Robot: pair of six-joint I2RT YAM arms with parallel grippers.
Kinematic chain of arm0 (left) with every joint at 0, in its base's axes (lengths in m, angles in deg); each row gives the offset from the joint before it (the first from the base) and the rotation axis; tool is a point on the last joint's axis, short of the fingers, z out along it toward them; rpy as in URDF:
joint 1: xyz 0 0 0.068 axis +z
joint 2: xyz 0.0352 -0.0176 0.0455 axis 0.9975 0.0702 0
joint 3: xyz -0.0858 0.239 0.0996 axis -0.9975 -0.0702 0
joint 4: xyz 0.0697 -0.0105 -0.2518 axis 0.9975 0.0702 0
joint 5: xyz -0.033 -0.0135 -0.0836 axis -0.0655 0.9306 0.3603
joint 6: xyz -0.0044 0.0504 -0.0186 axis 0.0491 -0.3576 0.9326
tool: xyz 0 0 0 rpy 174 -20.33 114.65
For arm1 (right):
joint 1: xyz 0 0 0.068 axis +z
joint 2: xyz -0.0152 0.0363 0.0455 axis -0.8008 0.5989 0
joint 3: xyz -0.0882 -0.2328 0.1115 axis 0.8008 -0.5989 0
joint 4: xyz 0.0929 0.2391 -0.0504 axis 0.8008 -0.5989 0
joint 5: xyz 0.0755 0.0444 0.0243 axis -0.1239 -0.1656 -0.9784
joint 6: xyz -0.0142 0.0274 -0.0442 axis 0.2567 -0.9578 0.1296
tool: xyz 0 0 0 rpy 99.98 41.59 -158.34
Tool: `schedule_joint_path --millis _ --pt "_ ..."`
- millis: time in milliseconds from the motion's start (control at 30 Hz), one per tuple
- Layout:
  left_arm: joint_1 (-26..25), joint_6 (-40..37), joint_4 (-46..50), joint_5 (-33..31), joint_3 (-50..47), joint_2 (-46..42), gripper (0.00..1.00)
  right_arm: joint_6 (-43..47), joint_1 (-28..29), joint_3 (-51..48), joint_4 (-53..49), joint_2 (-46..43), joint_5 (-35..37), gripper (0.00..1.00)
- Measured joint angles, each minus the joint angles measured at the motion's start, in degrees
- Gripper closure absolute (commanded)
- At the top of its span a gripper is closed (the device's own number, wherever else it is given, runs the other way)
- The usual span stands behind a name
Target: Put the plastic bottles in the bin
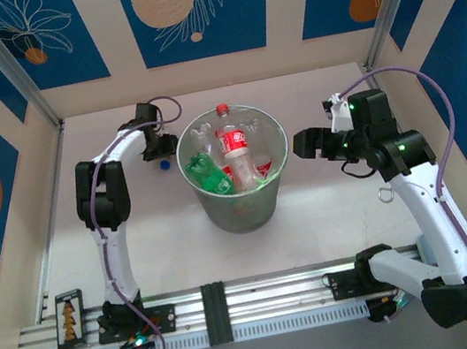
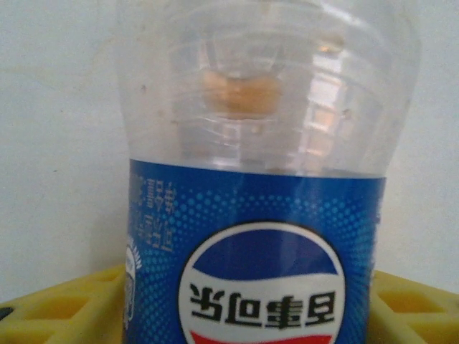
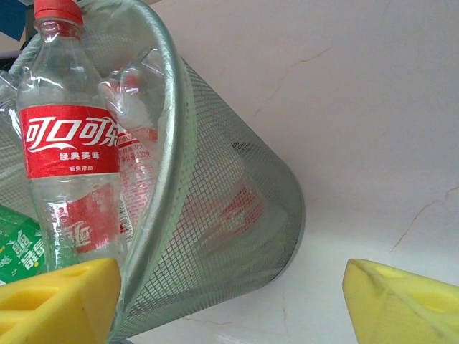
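Bottles of clear plastic (image 1: 261, 168) are lying heaped inside the round, silver-grey wire-mesh bin (image 1: 242, 213), which is standing upright on the pale table (image 1: 332, 229). Among them, a tall clear bottle with a red label and red cap (image 1: 234, 146) is standing nearly upright in the bin, its cap poking above the far side of the rim. A crumpled green-labelled bottle (image 1: 207, 175) is resting against the bin's left inner wall just beside it. In the right wrist view white characters are showing on the red label, and more red-labelled plastic is showing dimly through the mesh lower in the bin. The left gripper (image 1: 155, 147) is hanging just outside the bin's far-left rim and is closing on a clear bottle with a blue label bearing a round red, white and blue logo (image 2: 251, 215). Its yellow fingers (image 2: 57, 312) are on both sides of that label. This bottle is sitting outside the bin, close to its left wall, with a blue cap (image 1: 162, 162) showing beneath the gripper; whether it is touching the table cannot be told. The right gripper (image 1: 300, 144) is hovering to the right of the bin, apart from it and pointing toward its wall. Its yellow pads (image 3: 401, 301) are standing wide apart with nothing between them.
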Motion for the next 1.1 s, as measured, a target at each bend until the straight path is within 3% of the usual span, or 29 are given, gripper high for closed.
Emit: schedule_joint_path --millis 433,600,867,933,1100 --pt "0.00 -1.05 1.64 -1.31 -0.72 -5.81 0.44 0.20 -0.20 0.00 0.00 0.02 -0.02 0.19" --pt "0.04 -2.08 3.37 -2.71 -0.90 -15.13 0.50 0.20 -0.20 0.00 0.07 0.37 -0.46 0.24" --pt "-0.85 -4.74 8.96 -5.90 0.39 -36.96 0.62 -0.46 -0.17 0.02 2.78 3.02 -2.91 0.35" --pt "-3.10 -5.53 10.36 -7.78 1.40 -41.94 0.64 -0.92 -0.17 0.02 3.80 3.45 -3.15 0.39" --pt "-15.47 -6.56 14.19 -10.86 7.91 -49.48 0.71 -2.97 0.28 0.02 6.45 4.50 -5.38 0.54"
